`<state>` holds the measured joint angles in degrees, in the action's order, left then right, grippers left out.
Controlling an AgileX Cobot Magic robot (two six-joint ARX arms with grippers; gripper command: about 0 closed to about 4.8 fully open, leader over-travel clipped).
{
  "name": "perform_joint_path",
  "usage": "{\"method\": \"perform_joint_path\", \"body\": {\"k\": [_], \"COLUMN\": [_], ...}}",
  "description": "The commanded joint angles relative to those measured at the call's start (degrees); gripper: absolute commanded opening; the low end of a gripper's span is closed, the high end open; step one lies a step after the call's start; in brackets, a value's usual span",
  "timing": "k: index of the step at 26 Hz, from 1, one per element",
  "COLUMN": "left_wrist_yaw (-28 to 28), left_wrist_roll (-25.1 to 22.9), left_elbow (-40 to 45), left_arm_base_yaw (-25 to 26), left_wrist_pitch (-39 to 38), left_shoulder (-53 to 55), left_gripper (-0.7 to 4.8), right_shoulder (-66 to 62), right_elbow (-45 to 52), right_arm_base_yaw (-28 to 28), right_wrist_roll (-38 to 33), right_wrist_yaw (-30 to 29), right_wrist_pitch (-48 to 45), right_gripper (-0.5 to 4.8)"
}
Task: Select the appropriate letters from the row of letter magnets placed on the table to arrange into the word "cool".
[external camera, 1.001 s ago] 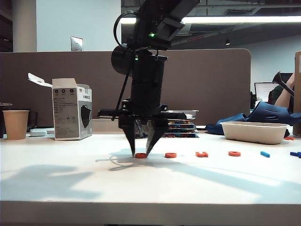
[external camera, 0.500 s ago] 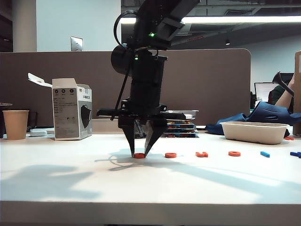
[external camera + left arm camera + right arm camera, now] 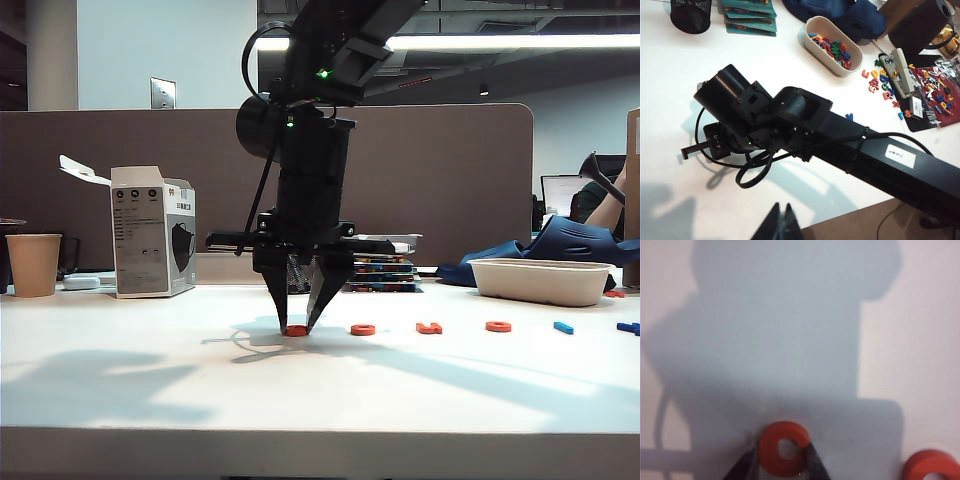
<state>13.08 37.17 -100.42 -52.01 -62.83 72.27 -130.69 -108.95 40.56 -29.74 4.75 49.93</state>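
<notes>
White, smooth bench [image 3: 120,390] fills the foreground. On it, the right hand [image 3: 297,322] points straight down, its two fingers touching either side of a small orange-red plastic letter C [image 3: 783,448]. They are narrowing, and a firm hold cannot be confirmed. The C looks light, stiff and slippery; its flat outer edges suit pinching. Beyond it lie an orange-red ring-shaped O [image 3: 363,329], a hook-shaped orange-red magnet [image 3: 429,327], another O [image 3: 498,326] and a short light-blue bar [image 3: 564,327]. The left hand [image 3: 781,225] hovers above, apparently closed.
</notes>
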Motion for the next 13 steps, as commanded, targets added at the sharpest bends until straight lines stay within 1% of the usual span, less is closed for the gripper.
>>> {"method": "perform_joint_path", "body": {"k": [1,13], "left_wrist_yaw": [0.17,0.2], "left_wrist_roll": [0.13,0.13], "left_elbow": [-0.13,-0.13], "left_arm_base_yaw": [-0.04,-0.04], "left_wrist_pitch": [0.33,0.33], "left_shoulder": [-0.15,-0.15], "left_gripper": [-0.03,-0.03], "right_shoulder": [-0.5,1.09], "right_elbow": [0.24,0.24], "right_arm_base_yaw": [0.15,-0.98], "right_wrist_roll": [-0.24,0.15], "right_wrist_yaw": [-0.63,-0.83], "right_wrist_pitch": [0.2,-0.02], "right_gripper": [1.03,1.03]}}
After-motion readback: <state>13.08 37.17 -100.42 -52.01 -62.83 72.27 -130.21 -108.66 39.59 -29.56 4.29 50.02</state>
